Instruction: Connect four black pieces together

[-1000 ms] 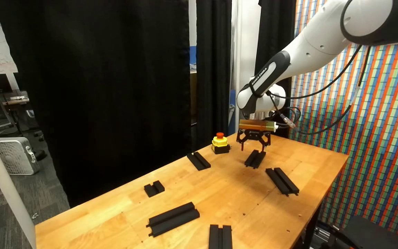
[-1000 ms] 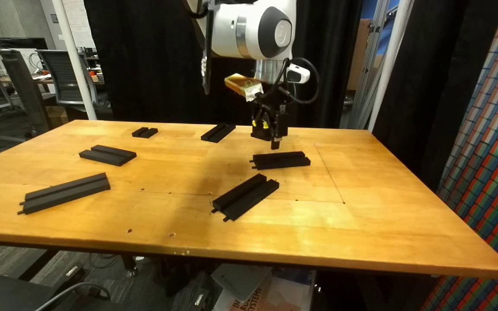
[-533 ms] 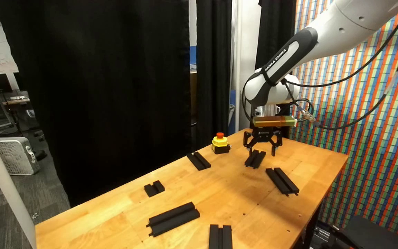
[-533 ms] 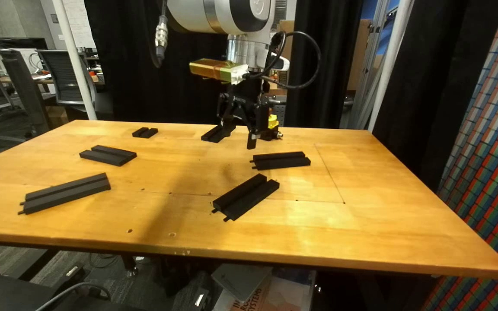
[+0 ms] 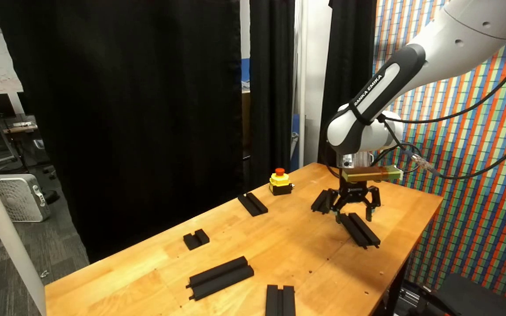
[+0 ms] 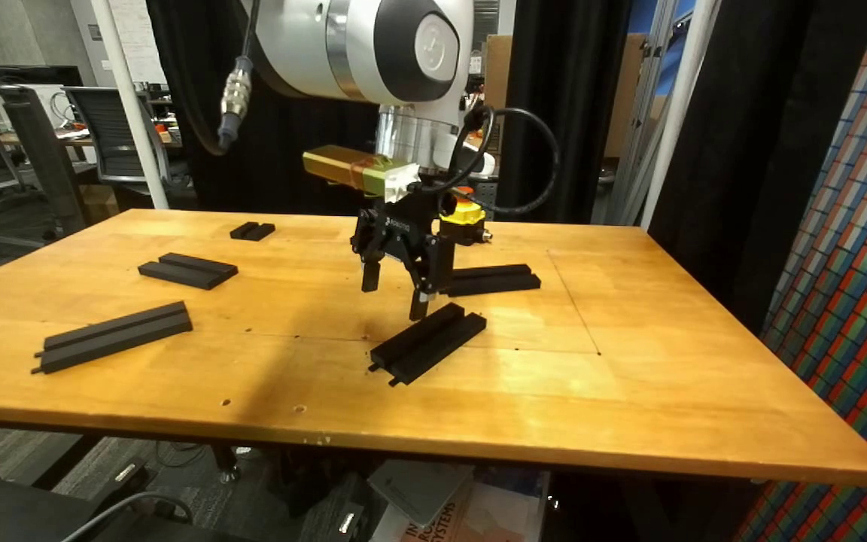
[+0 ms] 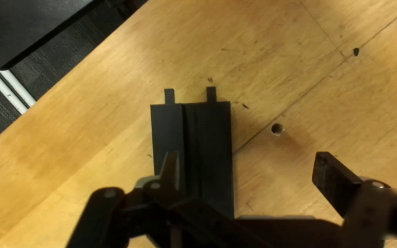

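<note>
Table edge (image 6: 433, 449), some margin, 1 black bar (image 6: 427, 343), spread gripper (image 6: 395, 293) above.

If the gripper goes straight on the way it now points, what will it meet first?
Probably the black bar under the gripper: in the wrist view, one fingertip appears over it, the other over the table. Depth is unclear.

Tall black curtains (image 5: 117, 131) hang behind the wooden worktop (image 5: 147, 281), which gleams in bright patches, and a backdrop of multicoloured rectangles (image 5: 477, 193) rises at one side. A white box fan (image 5: 18, 199) stands on grey carpet (image 5: 59, 254) beyond a white pole (image 5: 12, 237); in an exterior view, mesh-backed office chairs (image 6: 106, 135) stand near a black monitor (image 6: 27, 75).
</note>
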Available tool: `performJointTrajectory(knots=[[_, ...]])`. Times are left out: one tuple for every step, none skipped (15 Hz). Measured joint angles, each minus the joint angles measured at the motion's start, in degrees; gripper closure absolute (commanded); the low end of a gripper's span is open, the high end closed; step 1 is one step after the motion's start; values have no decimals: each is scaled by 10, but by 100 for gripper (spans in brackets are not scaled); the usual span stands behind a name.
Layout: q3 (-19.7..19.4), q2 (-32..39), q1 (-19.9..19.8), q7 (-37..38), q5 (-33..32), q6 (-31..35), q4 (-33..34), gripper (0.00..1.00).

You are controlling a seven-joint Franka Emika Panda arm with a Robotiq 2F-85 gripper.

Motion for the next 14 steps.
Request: performJointTrajectory(knots=[[-1, 0, -2, -1, 0, 9, -9, 0], [-1, 0, -5, -2, 0, 20, -18, 0], [-2, 0, -8, -4, 0, 35, -25, 0], [-2, 0, -12, -10, 1, 52, -32, 0], [-3, 0, -15, -17, 3, 69, -38, 0], [-3, 0, -19, -25, 7, 85, -44, 0], [-3, 0, -22, -34, 10, 97, -48, 0], [-4, 1, -25, -43, 14, 108, -52, 0], [-4, 1, -27, -52, 18, 116, -56, 0], [-4, 3, -29, -60, 20, 123, -58, 0], [-4, 5, -30, -66, 22, 129, -59, 0], [-4, 7, -31, -72, 22, 131, -60, 0], [-4, 9, -31, -76, 22, 134, -60, 0], [-4, 11, -31, -80, 22, 137, -60, 0]])
